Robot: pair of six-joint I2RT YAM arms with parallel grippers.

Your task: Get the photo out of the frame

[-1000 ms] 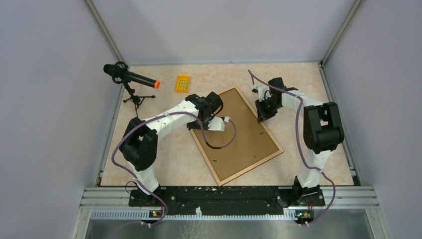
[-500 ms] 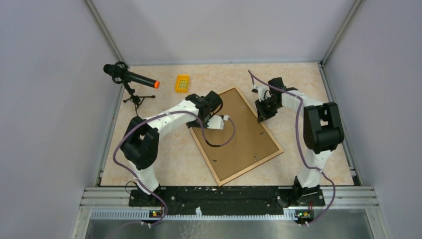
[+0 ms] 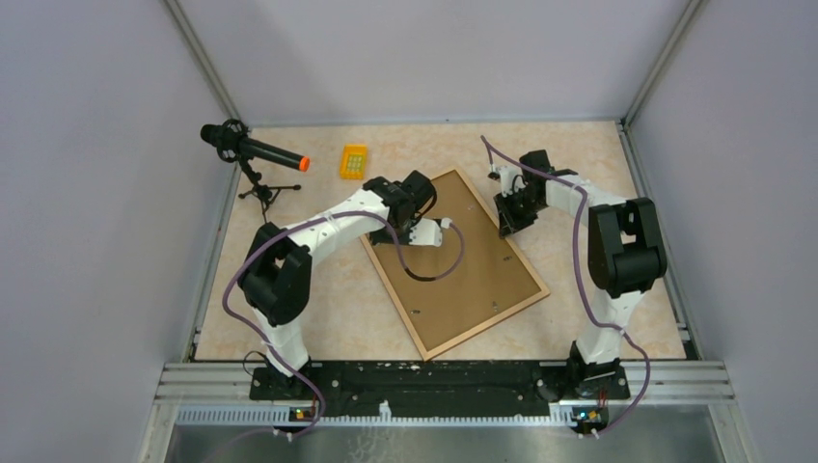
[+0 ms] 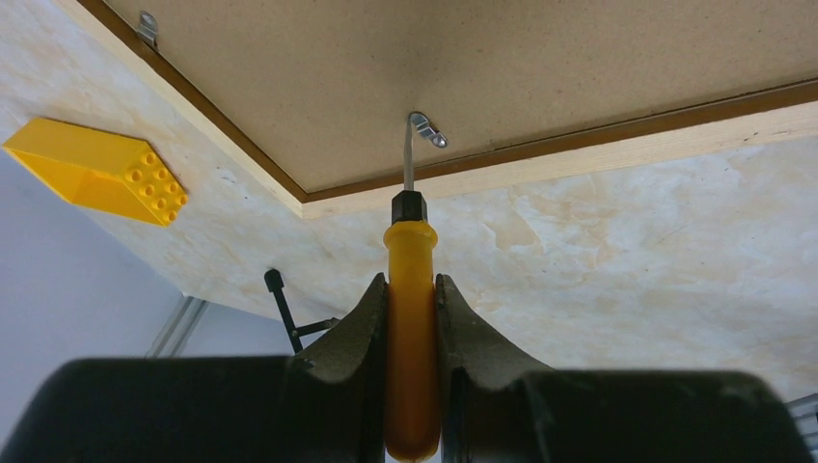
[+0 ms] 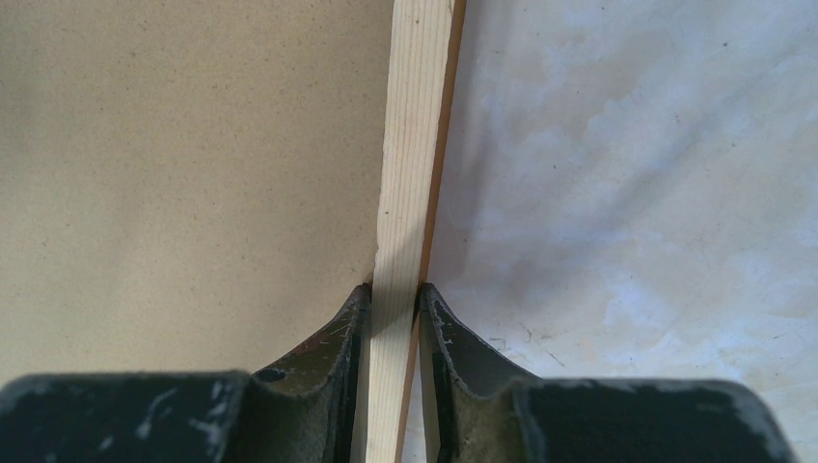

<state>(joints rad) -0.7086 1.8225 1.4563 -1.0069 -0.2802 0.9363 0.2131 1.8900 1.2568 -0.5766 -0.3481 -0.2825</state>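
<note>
The frame point(image 3: 473, 270) lies face down on the table, brown fibreboard back up; the photo is hidden under it. My left gripper point(image 3: 417, 214) is shut on a yellow-handled screwdriver point(image 4: 412, 318); its metal tip touches a small metal clip point(image 4: 427, 130) on the back near the frame's rim point(image 4: 540, 154). Another clip point(image 4: 147, 23) sits further along the rim. My right gripper point(image 3: 508, 214) is shut on the frame's right wooden rim point(image 5: 410, 154), one finger on the fibreboard side, one on the table side.
A yellow toy brick point(image 3: 354, 160) lies to the left of the frame's far corner, also in the left wrist view point(image 4: 96, 169). A black microphone with orange tip on a small tripod point(image 3: 253, 159) stands at the back left. Grey walls enclose the table.
My left gripper has shifted slightly up and right along the frame's upper left edge, with the screwdriver. The right gripper and the frame have stayed put.
</note>
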